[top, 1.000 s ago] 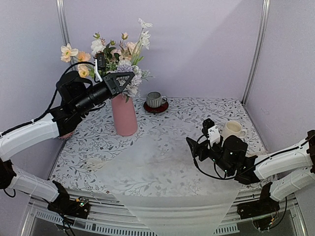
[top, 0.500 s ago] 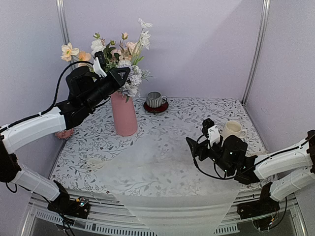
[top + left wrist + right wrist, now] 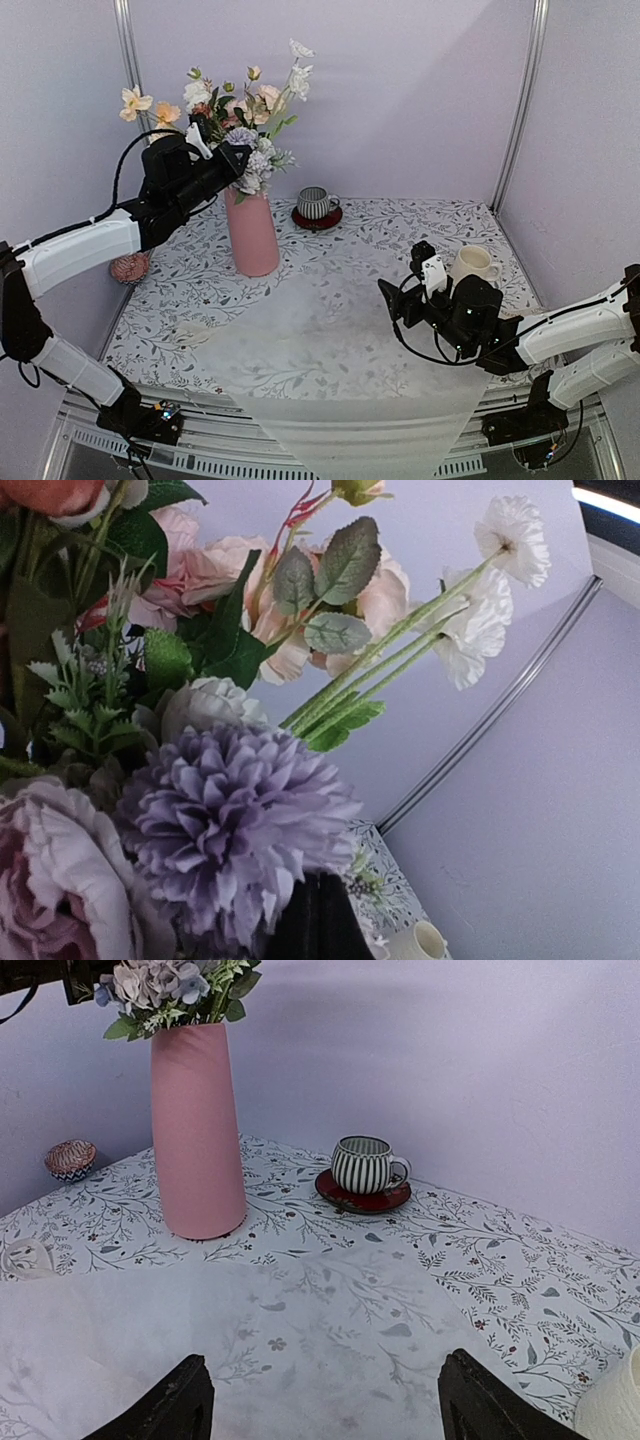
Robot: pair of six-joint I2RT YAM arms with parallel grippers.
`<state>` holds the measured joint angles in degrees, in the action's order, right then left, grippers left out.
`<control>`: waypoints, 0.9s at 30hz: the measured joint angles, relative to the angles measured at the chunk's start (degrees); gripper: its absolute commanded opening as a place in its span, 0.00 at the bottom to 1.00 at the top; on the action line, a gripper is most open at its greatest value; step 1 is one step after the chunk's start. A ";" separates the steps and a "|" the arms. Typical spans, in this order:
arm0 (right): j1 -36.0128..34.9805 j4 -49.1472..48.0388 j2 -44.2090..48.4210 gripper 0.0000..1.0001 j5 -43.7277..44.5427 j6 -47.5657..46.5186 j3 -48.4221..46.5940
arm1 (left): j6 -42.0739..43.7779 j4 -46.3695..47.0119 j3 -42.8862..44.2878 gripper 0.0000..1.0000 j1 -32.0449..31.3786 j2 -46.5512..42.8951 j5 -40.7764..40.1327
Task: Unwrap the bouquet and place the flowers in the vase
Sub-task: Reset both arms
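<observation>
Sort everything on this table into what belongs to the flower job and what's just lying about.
Job: flowers, pink vase, translucent wrapping sheet spread flat.
Lying about: striped mug, red saucer, cream mug, small patterned bowl.

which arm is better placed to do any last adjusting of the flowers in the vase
Left. The left gripper, shut, is up among the flowers above the vase; the right gripper hangs open, low over the wrapping paper by the cream mug, far from them.
</observation>
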<state>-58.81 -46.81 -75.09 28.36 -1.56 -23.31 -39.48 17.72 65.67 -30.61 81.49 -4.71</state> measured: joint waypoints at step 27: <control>0.00 -0.46 2.40 0.79 2.29 -0.22 0.68 | 15.63 -12.20 -34.67 0.90 -2.19 -44.13 17.68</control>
<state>-58.81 -47.27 -72.69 30.65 -1.78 -22.63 -23.86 5.52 31.00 -32.80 37.36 12.97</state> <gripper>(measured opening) 0.793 0.734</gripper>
